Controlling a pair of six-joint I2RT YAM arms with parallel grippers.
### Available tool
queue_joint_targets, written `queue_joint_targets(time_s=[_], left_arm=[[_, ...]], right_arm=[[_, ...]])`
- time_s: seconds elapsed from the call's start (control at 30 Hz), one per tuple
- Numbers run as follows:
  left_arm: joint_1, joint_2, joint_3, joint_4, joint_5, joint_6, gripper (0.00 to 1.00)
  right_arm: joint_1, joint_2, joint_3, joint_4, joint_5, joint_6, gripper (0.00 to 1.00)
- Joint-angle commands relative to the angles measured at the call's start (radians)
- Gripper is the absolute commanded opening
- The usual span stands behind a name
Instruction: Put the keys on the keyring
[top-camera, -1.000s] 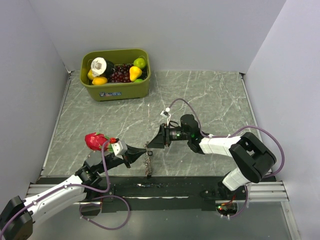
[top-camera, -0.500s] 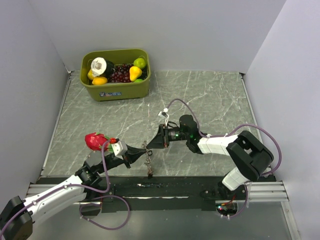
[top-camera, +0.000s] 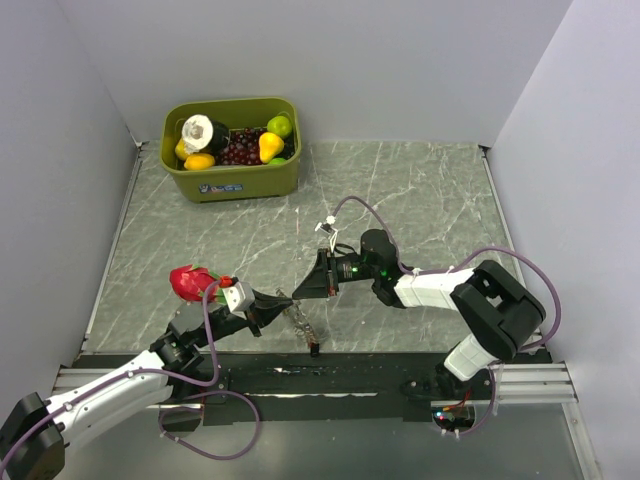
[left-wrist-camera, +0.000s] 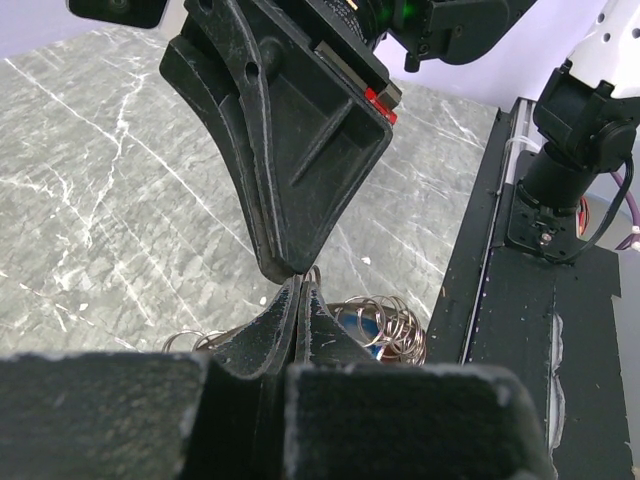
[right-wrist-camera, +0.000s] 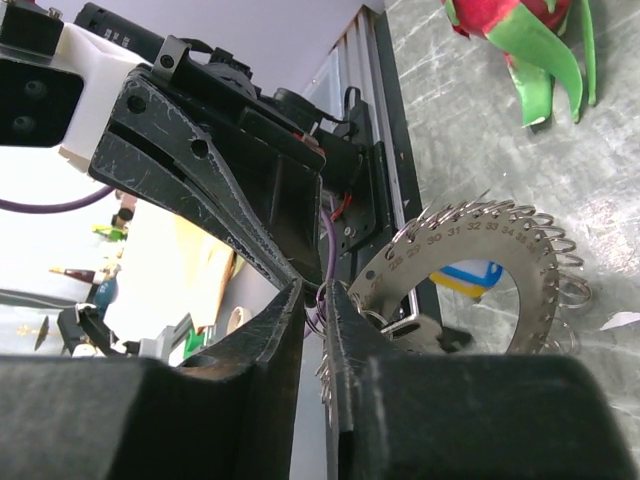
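The left gripper (top-camera: 284, 299) stays clamped on the keyring (top-camera: 303, 325), which has swung from hanging straight to slanting rightward, with the keys (top-camera: 315, 346) at its loose end. Just beyond, the right gripper (top-camera: 298, 290) has narrowed to a slit at the ring. Whether it pinches yet I cannot tell, but a two-handed hold for threading looks close.

Soft, even light from overhead, no hard glare.
Seen from above, the marbled tabletop (top-camera: 430, 190) is crisp, with only faint shadows. In the wrist views the near left fingers (left-wrist-camera: 262, 338) loom dark and blurred, and the room beyond the tabletop's edge washes out.
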Motion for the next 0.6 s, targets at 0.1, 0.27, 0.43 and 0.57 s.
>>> queue_joint_targets(time_s=[0.1, 0.27, 0.43, 0.57], left_arm=[[-0.004, -0.015, 0.008, 0.055, -0.007, -0.004, 0.01], [-0.008, -0.017, 0.008, 0.054, -0.003, -0.004, 0.01], [-0.008, -0.020, 0.010, 0.055, -0.003, -0.002, 0.01], [-0.009, -0.020, 0.010, 0.055, 0.002, -0.002, 0.01]], right_arm=[[0.007, 0.025, 0.008, 0.037, -0.025, -0.034, 0.32], [0.006, 0.038, 0.005, 0.048, -0.027, -0.034, 0.36], [0.007, 0.055, 0.003, 0.056, -0.027, -0.028, 0.31], [0.006, 0.064, 0.011, 0.047, -0.028, -0.028, 0.21]])
